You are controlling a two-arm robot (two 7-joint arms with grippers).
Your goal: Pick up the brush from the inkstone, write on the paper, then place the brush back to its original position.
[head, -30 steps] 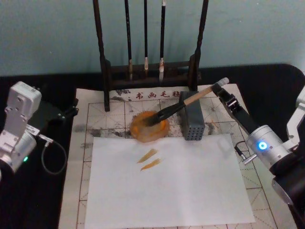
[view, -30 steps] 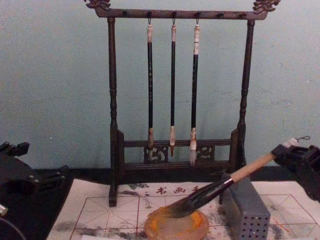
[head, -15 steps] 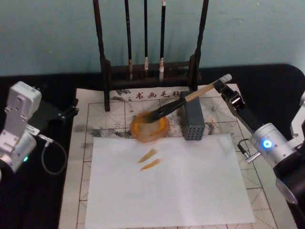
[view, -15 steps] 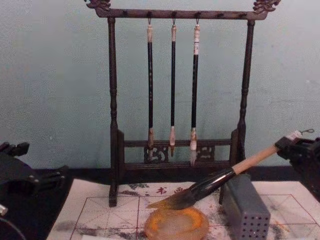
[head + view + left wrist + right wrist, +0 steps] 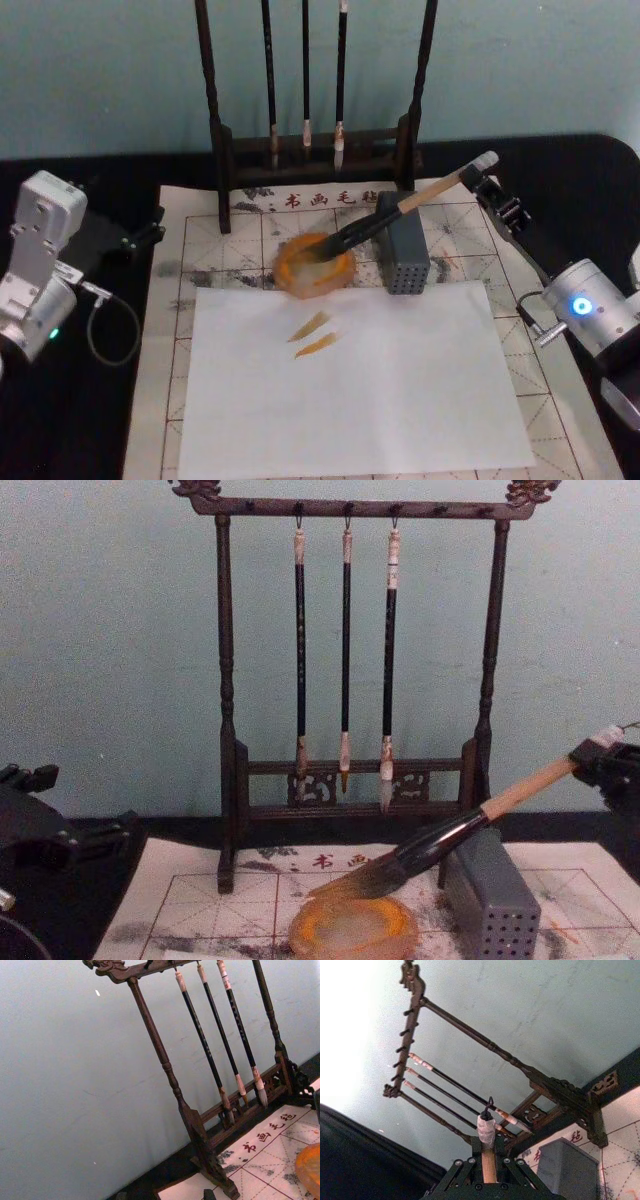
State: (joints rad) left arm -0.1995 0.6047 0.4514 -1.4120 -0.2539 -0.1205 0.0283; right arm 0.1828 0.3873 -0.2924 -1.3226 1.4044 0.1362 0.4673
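My right gripper (image 5: 480,182) is shut on the brush (image 5: 400,208) near its white-wrapped end (image 5: 486,1130). The brush slants down to the left. Its dark bristles (image 5: 350,883) hang just above the far side of the orange-brown inkstone (image 5: 352,928), over the dish (image 5: 314,268) in the head view. The handle passes over a grey block (image 5: 403,255). The red-gridded paper (image 5: 205,240) lies under the inkstone. A plain white sheet (image 5: 380,380) with two orange-brown strokes (image 5: 312,334) covers its near part. My left gripper (image 5: 135,240) is parked at the left, off the paper.
A dark wooden rack (image 5: 215,130) with three thin hanging brushes (image 5: 345,650) stands behind the inkstone. The grey block with small holes (image 5: 490,905) sits right of the dish. Black table surface surrounds the paper on both sides.
The brush tip has risen out of the inkstone. My right gripper has moved up and to the right, drawing the brush with it. The left arm has not moved.
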